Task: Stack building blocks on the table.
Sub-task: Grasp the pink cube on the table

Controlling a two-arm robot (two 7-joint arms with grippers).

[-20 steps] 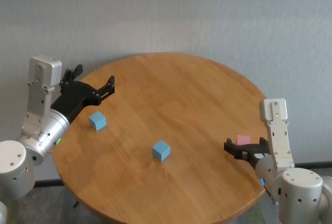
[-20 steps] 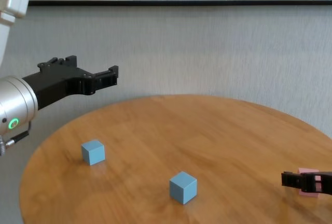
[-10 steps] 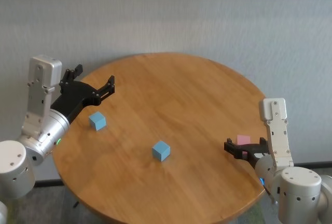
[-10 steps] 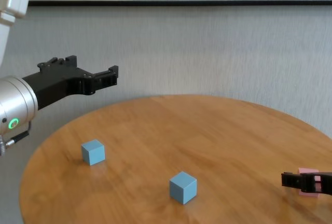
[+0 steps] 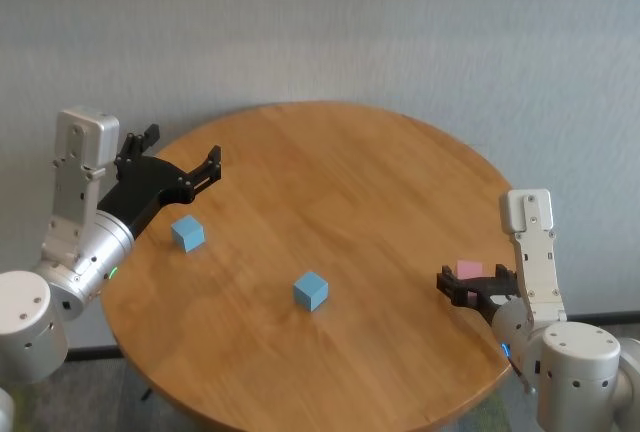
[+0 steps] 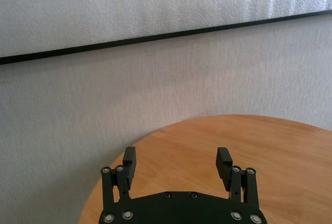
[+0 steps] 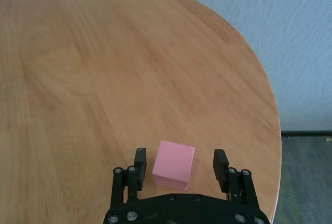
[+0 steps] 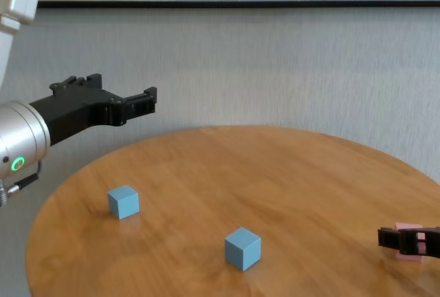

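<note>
The round wooden table (image 5: 340, 192) holds three cubes. One light blue cube (image 5: 187, 233) lies at the left, also in the chest view (image 8: 123, 201). A second light blue cube (image 5: 311, 291) lies near the middle (image 8: 242, 247). A pink cube (image 5: 470, 270) lies near the right edge. My right gripper (image 5: 465, 287) is open at table height. In the right wrist view the pink cube (image 7: 174, 164) sits between its fingers with a gap on each side. My left gripper (image 5: 182, 147) is open and empty, held above the table's left rim, beyond the left blue cube.
A pale textured wall (image 5: 400, 42) stands close behind the table. The floor shows past the table's right edge (image 7: 306, 177). The table's far half (image 6: 259, 146) carries nothing.
My right gripper has begun to close. The pink cube, both blue cubes and my left arm have not moved.
</note>
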